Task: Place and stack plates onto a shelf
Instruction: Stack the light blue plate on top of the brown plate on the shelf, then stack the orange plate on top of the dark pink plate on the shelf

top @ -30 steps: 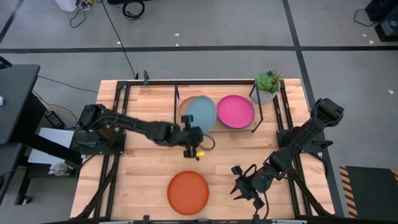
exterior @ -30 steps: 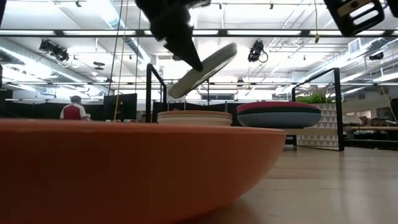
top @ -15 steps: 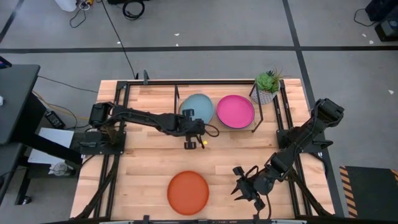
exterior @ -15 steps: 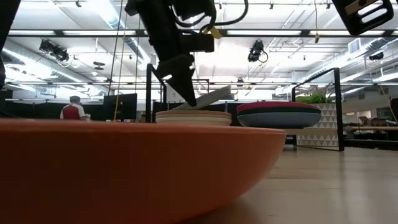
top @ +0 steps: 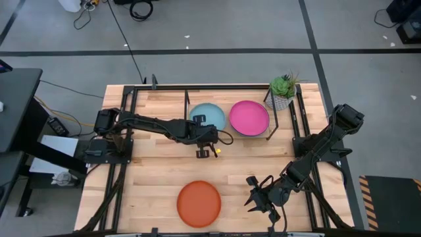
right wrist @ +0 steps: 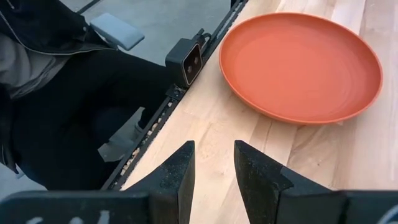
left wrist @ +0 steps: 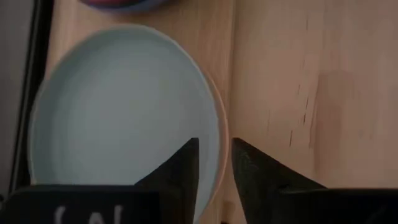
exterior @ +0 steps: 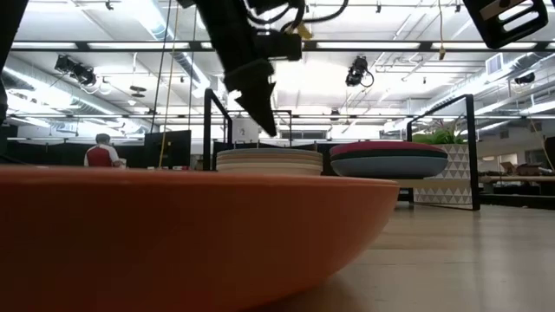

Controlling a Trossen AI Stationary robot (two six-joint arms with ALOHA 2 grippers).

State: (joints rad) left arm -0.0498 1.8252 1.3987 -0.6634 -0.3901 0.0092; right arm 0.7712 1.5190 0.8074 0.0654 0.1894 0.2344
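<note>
Parted by a narrow gap and holding nothing, the left gripper (top: 202, 146) hangs over the near rim of the light aqua plate (top: 207, 116), which lies flat atop the stack on the shelf (exterior: 444, 121), beside the magenta plate (top: 248, 118). Right gripper (top: 262, 197), fingers likewise slightly apart and empty, waits low at the table's front, near the orange plate (top: 198, 203) lying on the table (top: 151, 171)

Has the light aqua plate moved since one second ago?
Yes. The light aqua plate was tilted in the left gripper; it has come down toward the shelf and now lies flat on the stack beside the magenta plate.
</note>
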